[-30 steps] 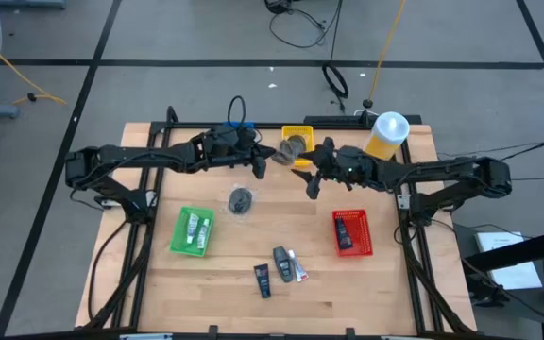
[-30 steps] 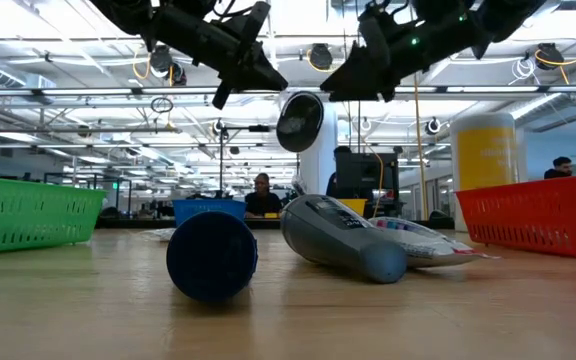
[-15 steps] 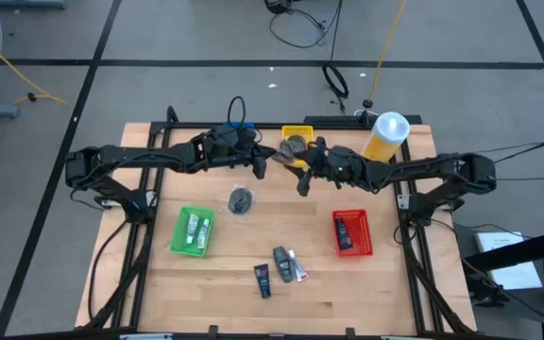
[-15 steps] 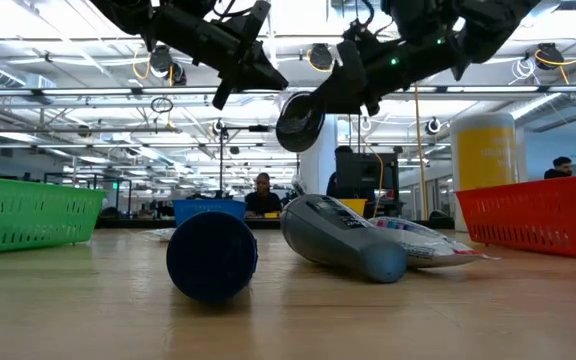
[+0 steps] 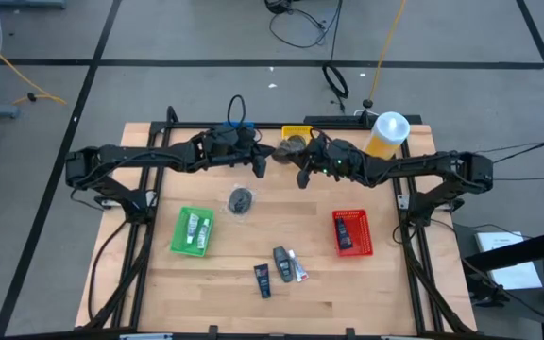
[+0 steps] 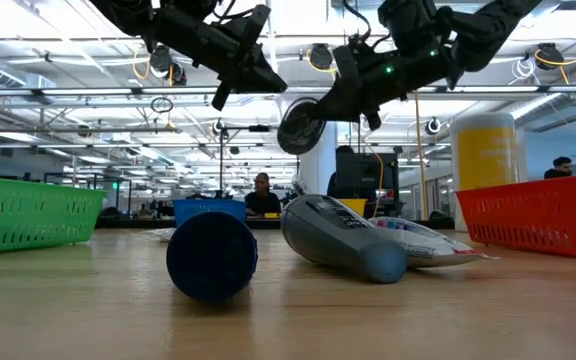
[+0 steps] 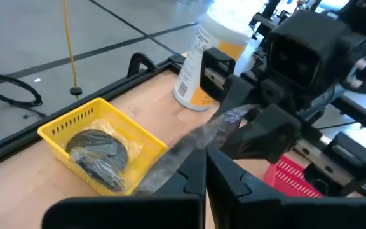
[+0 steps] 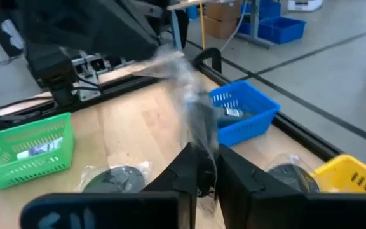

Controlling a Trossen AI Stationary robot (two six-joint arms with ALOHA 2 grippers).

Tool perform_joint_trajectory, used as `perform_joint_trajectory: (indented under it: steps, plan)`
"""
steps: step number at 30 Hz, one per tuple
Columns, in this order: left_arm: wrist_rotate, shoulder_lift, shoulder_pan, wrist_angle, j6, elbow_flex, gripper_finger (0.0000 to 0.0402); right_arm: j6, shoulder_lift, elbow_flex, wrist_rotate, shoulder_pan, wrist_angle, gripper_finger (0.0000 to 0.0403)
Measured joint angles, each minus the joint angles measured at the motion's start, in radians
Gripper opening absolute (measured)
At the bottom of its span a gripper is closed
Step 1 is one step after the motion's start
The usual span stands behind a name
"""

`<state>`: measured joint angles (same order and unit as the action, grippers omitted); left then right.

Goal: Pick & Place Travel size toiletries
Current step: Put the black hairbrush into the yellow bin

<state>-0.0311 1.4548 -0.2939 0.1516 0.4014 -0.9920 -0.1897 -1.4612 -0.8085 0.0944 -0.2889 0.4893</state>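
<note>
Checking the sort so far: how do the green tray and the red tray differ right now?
The green tray sits on the left arm's side; the red tray sits on the right arm's. The green tray holds white tubes; the red tray holds a dark oblong piece. Both are rectangular mesh baskets. The left gripper and right gripper both pinch a wrapped item near the yellow tray.
</note>
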Motion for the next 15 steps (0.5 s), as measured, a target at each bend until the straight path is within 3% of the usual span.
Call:
perform_joint_trajectory:
  steps: [6, 15]
  plan:
    - [-0.022, 0.0, 0.0, 0.0, -0.038, 0.0, 0.0038, -0.021, 0.0, 0.0, 0.005, -0.013, -0.015, 0.0022]
    - [-0.022, 0.0, 0.0, -0.102, 0.001, 0.0, 0.0142, -0.163, 0.0, 0.0, 0.053, -0.124, -0.032, 0.0022]
